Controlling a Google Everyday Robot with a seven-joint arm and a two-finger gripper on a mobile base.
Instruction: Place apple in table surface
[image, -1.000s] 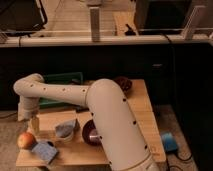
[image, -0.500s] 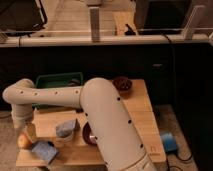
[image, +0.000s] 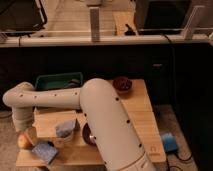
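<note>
The apple (image: 23, 141) is yellow-orange with a red blush and sits low at the far left edge of the light wooden table surface (image: 142, 120). My gripper (image: 27, 133) hangs from the white arm's wrist, points down and is right at the top of the apple. The apple rests on the wood. My bulky white arm (image: 107, 125) crosses the middle of the table and hides part of it.
A green tray (image: 56, 80) stands at the back left. A dark maroon bowl (image: 121, 84) is at the back, and another (image: 88, 135) shows beside my arm. A grey-blue object (image: 66, 129) and a blue sponge (image: 45, 150) lie near the apple. A blue thing (image: 168, 142) lies on the floor to the right.
My arm's elbow has swung left and the wrist has shifted left over the apple. The apple has stayed in almost the same spot at the table's left edge.
</note>
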